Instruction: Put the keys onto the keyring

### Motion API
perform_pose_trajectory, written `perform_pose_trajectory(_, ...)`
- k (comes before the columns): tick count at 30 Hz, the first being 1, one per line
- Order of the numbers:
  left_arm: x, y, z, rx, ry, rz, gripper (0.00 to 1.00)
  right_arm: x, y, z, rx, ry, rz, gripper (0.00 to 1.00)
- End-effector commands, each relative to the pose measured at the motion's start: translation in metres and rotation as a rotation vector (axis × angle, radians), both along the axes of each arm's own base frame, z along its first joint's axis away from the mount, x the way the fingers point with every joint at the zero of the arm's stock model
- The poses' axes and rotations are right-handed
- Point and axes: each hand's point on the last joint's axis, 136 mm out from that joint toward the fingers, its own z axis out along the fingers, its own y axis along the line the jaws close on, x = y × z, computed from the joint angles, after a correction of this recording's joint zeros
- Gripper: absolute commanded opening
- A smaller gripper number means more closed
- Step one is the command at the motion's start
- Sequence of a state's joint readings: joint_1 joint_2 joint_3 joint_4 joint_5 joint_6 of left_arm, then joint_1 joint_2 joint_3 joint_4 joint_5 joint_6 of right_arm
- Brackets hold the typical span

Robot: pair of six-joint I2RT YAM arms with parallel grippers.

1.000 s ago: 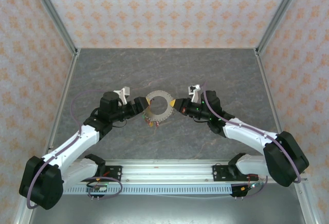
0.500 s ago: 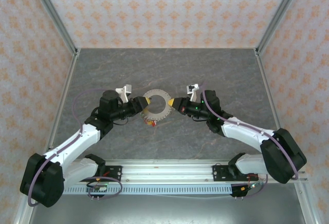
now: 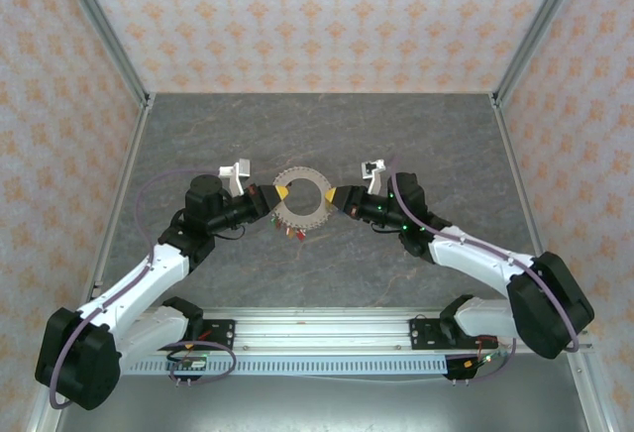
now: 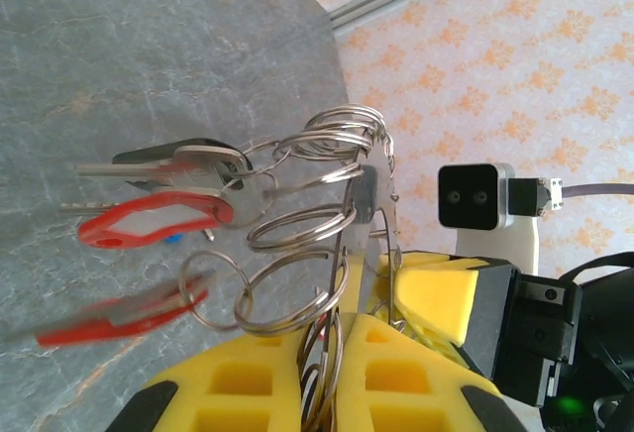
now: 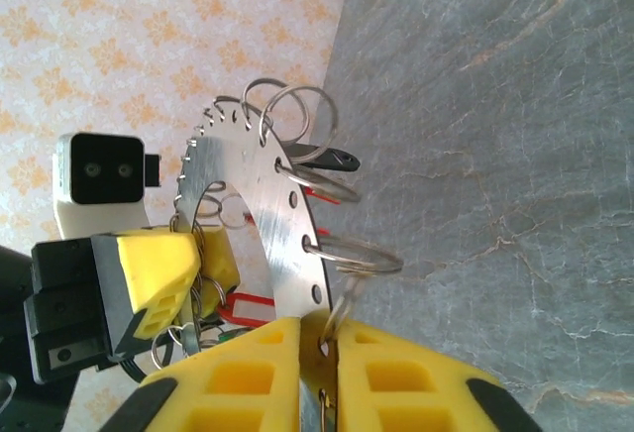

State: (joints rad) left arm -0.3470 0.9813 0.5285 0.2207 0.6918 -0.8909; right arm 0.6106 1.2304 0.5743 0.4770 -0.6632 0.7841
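Note:
The keyring (image 3: 302,197), a flat grey metal disc with a toothed rim, hangs between both grippers above the table. My left gripper (image 3: 276,194) is shut on its left rim; in the left wrist view the yellow pads (image 4: 396,373) pinch the keyring (image 4: 369,194) and some wire split rings (image 4: 297,224). My right gripper (image 3: 338,197) holds the right rim, its pads (image 5: 396,373) close on either side of the keyring (image 5: 248,214). Keys (image 4: 158,216) with red tags dangle from the split rings, and keys (image 3: 291,232) hang under the disc.
Grey marbled table (image 3: 396,135) lies all round, walled by patterned panels. A metal rail (image 3: 317,328) runs along the near edge by the arm bases. The left gripper's pad (image 5: 163,273) sits across the disc in the right wrist view.
My left gripper has moved up and closed on the keyring's left rim. The keyring has shifted slightly up and left; the right gripper stays on its right rim.

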Motion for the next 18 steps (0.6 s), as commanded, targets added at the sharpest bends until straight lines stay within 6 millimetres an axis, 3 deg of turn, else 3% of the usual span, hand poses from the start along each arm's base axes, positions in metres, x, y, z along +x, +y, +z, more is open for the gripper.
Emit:
perform_pose_trajectory(1,0.0,-0.001,0.027,-0.037,-0.121,-0.01,0.0,0.01,-0.008,0.017,-0.034,-0.108,-0.065,0.23)
perform_pose_trajectory(2,0.0,-0.002,0.03,-0.042,-0.134,-0.011,0.0,0.009,-0.014,0.025,-0.036,-0.14,-0.087,0.27)
perform_pose_trajectory(5,-0.002,0.0,0.043,-0.067,-0.195,-0.006,0.0,0.012,-0.031,0.024,-0.102,-0.193,-0.163,0.4)
perform_pose_trajectory(9,-0.009,0.006,0.064,-0.062,-0.312,0.012,0.0,0.01,-0.06,0.032,-0.184,-0.318,-0.271,0.45)
perform_pose_trajectory(14,-0.019,0.019,0.084,-0.044,-0.469,0.076,0.0,-0.03,-0.049,0.066,-0.163,-0.628,-0.124,0.44)
perform_pose_trajectory(18,-0.022,0.021,0.094,-0.044,-0.503,0.081,0.0,-0.059,-0.039,0.074,-0.262,-0.894,-0.074,0.37)
